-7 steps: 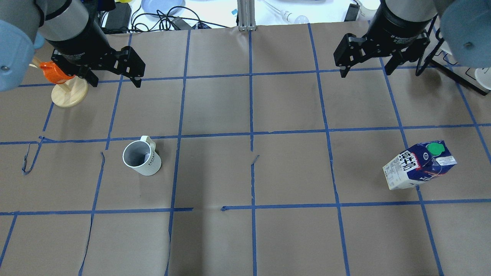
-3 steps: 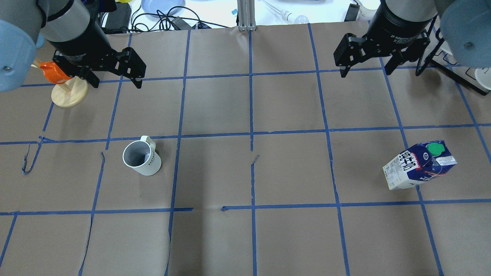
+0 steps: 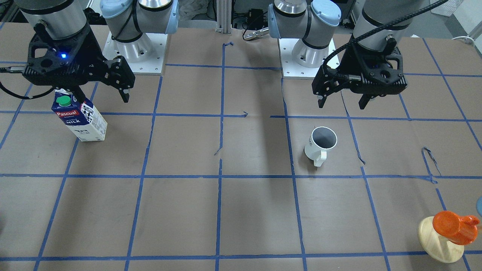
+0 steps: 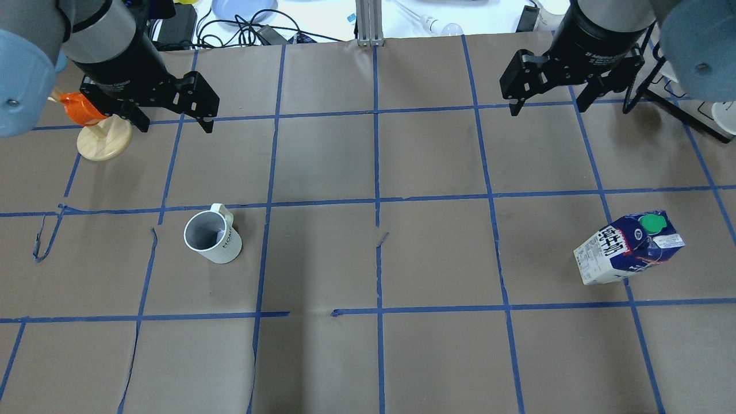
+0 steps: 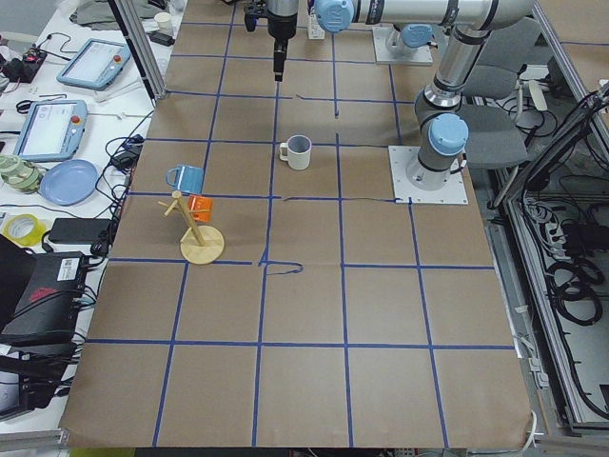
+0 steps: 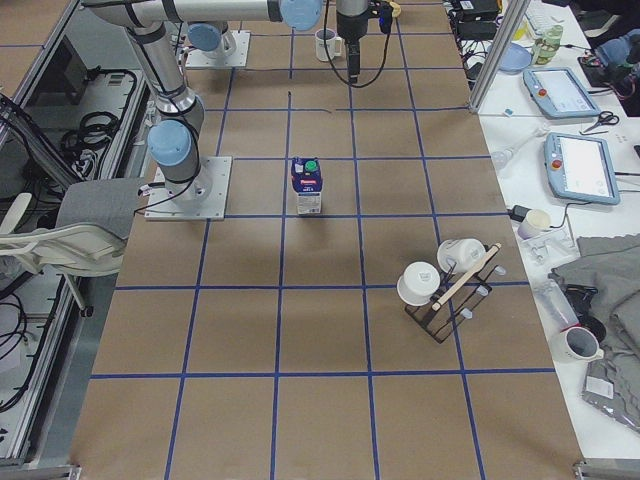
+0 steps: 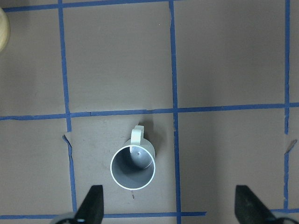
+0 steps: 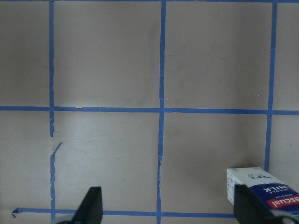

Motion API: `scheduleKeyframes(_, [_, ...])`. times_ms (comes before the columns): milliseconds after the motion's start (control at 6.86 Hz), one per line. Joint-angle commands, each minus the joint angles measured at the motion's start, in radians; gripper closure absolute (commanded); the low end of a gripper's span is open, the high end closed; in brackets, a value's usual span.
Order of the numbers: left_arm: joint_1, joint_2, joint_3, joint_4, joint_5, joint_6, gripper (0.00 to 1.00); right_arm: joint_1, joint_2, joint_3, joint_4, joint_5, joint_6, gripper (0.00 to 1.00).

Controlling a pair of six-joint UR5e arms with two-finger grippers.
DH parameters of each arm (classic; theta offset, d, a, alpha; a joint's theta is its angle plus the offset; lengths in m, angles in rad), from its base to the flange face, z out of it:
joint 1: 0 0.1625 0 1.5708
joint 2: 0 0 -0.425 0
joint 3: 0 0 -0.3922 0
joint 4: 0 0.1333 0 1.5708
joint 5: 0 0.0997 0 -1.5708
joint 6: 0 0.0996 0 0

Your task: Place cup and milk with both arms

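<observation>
The white cup [image 4: 211, 237] with a dark grey inside stands upright on the brown table, left of centre, its handle toward the far side. My left gripper [image 4: 173, 123] is open and empty, high above the table beyond the cup. In the left wrist view the cup [image 7: 133, 165] lies between and ahead of the open fingers [image 7: 93, 205]. The milk [image 4: 629, 247] stands upright at the right, green cap on top. My right gripper [image 4: 547, 108] is open and empty, above and beyond it. In the right wrist view only the carton's corner [image 8: 261, 186] shows, at the bottom right.
An orange cup on a pale wooden stand [image 4: 95, 123] sits by my left gripper at the far left. A black rack with white cups [image 6: 445, 285] stands on the operators' side. Cables and a blue plate [image 4: 244, 8] lie beyond the table's far edge.
My left gripper has not moved. The right gripper, cup and milk have not moved.
</observation>
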State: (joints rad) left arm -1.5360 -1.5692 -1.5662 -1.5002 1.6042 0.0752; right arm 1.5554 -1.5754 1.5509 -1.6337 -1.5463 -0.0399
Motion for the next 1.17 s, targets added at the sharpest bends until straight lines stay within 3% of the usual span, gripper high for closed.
scheduleKeyframes(0, [0.000,0.001,0.000,0.000,0.000,0.000,0.00,-0.001,0.000,0.000,0.000,0.000,0.000,0.00])
scheduleKeyframes(729, [-0.003,-0.018,-0.008,-0.006,0.000,0.000,0.00,-0.001,0.000,0.002,0.008,-0.005,0.000,0.00])
scheduleKeyframes(1021, [0.002,-0.014,-0.136,0.038,-0.003,0.011,0.00,-0.001,0.000,0.002,0.008,-0.005,0.000,0.00])
